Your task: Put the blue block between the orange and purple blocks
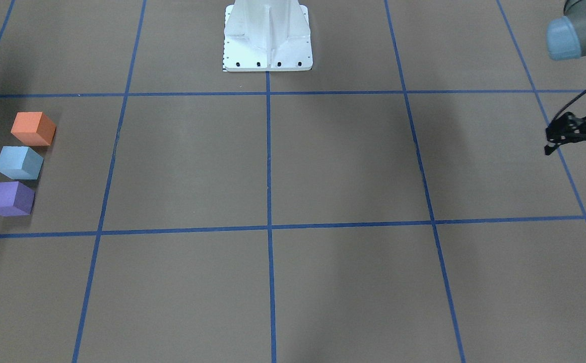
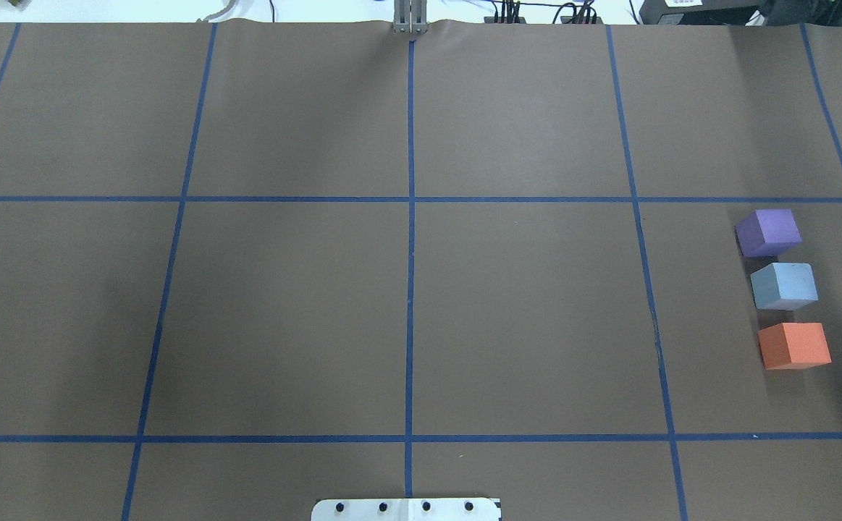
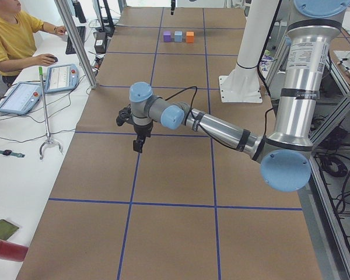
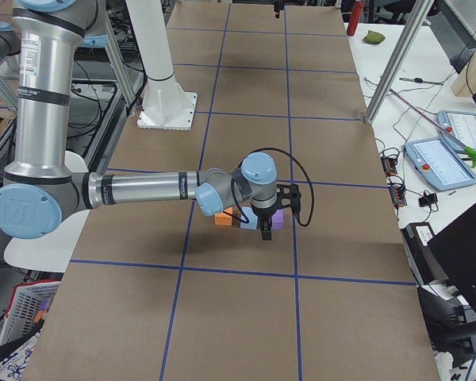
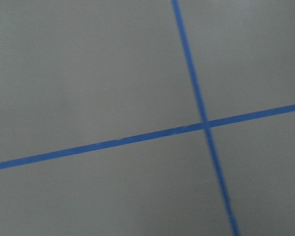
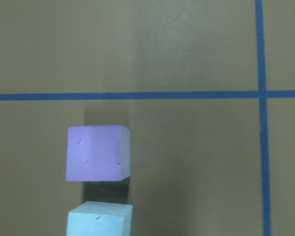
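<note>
The orange block [image 2: 794,345], the blue block [image 2: 784,285] and the purple block [image 2: 768,232] stand in a row at the table's right edge, the blue one in the middle with small gaps on both sides. They also show in the front view as orange [image 1: 33,128], blue [image 1: 19,162] and purple [image 1: 9,198]. My right gripper [image 4: 264,232] hovers over the row by the purple block [image 6: 98,153]; it is open. My left gripper [image 1: 572,155] hangs empty at the far left, its fingers apart.
The white robot base [image 1: 267,38] stands at the middle of the table's near side. Blue tape lines [image 2: 410,239] split the brown table into squares. An operator [image 3: 14,35] sits with tablets beyond the table's far edge.
</note>
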`<state>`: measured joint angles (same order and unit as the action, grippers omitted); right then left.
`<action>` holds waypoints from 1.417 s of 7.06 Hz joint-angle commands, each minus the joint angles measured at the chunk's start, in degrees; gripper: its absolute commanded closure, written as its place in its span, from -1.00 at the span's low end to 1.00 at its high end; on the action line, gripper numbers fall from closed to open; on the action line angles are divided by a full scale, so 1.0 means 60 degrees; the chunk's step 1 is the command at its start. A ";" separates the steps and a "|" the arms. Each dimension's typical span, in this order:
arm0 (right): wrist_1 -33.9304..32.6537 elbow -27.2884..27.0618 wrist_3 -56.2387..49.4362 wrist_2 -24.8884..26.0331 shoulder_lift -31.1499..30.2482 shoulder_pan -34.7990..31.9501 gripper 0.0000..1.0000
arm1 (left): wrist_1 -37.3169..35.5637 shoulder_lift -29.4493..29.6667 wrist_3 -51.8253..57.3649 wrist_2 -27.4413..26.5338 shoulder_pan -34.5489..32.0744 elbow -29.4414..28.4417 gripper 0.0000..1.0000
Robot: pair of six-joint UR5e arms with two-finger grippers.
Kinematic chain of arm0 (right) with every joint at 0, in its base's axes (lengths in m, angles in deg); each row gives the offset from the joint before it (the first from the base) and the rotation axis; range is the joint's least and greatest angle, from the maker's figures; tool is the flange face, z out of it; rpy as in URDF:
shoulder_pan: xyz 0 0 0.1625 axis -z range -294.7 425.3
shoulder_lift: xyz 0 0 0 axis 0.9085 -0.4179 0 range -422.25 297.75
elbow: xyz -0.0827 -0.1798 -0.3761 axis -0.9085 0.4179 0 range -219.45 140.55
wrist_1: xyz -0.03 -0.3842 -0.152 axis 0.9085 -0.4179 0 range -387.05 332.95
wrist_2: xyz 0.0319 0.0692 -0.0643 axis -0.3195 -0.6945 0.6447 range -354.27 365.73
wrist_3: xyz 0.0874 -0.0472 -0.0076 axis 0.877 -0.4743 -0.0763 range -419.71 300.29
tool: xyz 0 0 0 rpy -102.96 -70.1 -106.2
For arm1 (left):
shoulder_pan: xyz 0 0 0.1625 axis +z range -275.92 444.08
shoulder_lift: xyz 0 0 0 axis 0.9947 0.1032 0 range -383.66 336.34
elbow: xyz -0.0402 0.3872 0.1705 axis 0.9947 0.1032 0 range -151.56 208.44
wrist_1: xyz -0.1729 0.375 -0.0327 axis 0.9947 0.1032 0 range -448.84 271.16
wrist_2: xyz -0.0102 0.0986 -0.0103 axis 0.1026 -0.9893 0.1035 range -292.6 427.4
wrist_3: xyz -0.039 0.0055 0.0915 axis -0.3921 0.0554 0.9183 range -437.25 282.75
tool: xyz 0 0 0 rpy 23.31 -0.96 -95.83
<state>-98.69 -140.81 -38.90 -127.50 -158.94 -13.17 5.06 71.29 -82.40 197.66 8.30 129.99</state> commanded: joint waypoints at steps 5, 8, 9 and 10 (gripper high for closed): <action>-0.1168 0.0576 -0.1283 -0.0061 0.0821 -0.0472 -1.00 | -0.0078 -0.1102 0.1532 0.0850 -0.1387 -0.0358 -1.00; -0.1609 0.0577 -0.1871 -0.0163 0.0792 -0.0502 -1.00 | -0.0063 -0.1000 0.2569 0.0295 -0.1872 -0.1264 -1.00; -0.1611 0.0489 -0.1886 -0.0164 0.0661 -0.0516 -1.00 | -0.0078 -0.1058 0.2441 0.0307 -0.1872 -0.1295 -1.00; -0.1626 0.0387 -0.1886 -0.0164 0.0631 -0.0516 -1.00 | -0.0092 -0.1044 0.2411 0.0350 -0.1872 -0.1368 -1.00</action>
<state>-108.22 -137.86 -50.03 -128.43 -154.76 -16.23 4.59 65.06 -67.91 199.77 -2.88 122.39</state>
